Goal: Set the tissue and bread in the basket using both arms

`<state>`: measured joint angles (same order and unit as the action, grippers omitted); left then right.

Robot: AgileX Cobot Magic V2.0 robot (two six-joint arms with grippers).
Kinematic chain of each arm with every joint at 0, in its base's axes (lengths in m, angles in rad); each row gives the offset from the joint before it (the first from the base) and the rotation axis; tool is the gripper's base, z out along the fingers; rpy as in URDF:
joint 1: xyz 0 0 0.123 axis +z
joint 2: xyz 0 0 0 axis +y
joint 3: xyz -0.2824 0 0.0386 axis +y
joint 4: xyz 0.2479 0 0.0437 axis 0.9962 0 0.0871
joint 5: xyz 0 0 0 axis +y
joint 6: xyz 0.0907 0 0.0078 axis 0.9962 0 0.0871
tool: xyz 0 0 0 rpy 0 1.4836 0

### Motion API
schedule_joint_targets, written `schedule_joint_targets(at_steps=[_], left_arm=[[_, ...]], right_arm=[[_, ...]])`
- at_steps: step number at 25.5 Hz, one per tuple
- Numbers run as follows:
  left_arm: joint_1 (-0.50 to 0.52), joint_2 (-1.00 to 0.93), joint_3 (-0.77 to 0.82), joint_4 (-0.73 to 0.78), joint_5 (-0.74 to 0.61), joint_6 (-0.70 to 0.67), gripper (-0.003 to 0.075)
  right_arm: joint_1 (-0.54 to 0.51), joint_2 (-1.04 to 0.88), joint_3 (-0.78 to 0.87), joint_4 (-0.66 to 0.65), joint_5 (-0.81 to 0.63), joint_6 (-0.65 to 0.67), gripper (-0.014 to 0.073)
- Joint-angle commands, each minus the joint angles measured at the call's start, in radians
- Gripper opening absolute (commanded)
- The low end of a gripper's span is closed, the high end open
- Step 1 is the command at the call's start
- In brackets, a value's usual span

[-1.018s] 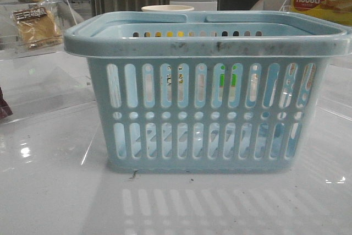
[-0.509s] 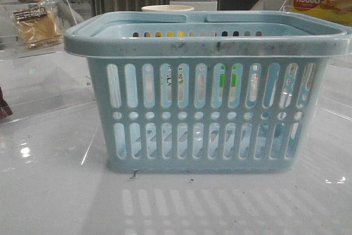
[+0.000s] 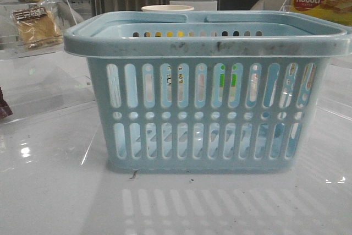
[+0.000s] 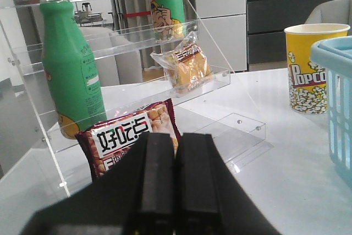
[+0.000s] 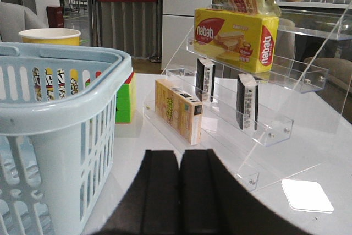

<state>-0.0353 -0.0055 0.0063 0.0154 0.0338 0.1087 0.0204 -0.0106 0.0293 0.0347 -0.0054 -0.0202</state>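
The light-blue slotted basket [image 3: 206, 89] stands in the middle of the table; its wall also shows in the left wrist view [image 4: 335, 81] and the right wrist view [image 5: 60, 108]. The bread [image 3: 36, 26], golden-brown in a clear packet with a dark label, lies on the left acrylic shelf and also shows in the left wrist view [image 4: 187, 67]. Two whitish packs with black markings stand on the right acrylic shelf; the tissue [image 5: 247, 102] is one of them, and the other pack [image 5: 205, 78] is beside it. My left gripper [image 4: 177, 141] is shut and empty, short of the bread. My right gripper [image 5: 180, 158] is shut and empty beside the basket.
On the left shelf stand a green bottle [image 4: 71, 70] and a red snack bag [image 4: 129, 136]. A popcorn cup [image 4: 311, 67] stands behind the basket. The right shelf holds a yellow-red nabati box [image 5: 236, 37] and a tan carton [image 5: 179, 111]. A green-yellow package [image 5: 125, 100] sits by the basket.
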Motion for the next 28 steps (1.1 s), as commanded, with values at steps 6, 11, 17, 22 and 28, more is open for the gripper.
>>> schedule_joint_targets(at_steps=[6,11,17,22,28], left_arm=[[-0.002,-0.017,-0.088,0.008,-0.124,-0.001,0.0092],[-0.002,-0.015,-0.205,0.008,-0.101,-0.001,0.0092],[-0.002,0.007,-0.367,0.008,0.011,-0.001,0.0092],[-0.002,0.074,-0.515,0.008,0.173,-0.001,0.0092],[-0.002,0.186,-0.674,0.008,0.391,-0.001,0.0092]], right_arm=[[-0.005,-0.015,-0.144,-0.001,0.031,-0.002,0.0054],[-0.005,0.024,-0.277,-0.001,0.121,-0.002,0.0054],[-0.005,0.128,-0.446,-0.001,0.218,-0.002,0.0054],[-0.005,0.231,-0.602,-0.007,0.327,-0.002,0.0054],[-0.005,0.363,-0.766,-0.035,0.509,-0.003,0.0054]])
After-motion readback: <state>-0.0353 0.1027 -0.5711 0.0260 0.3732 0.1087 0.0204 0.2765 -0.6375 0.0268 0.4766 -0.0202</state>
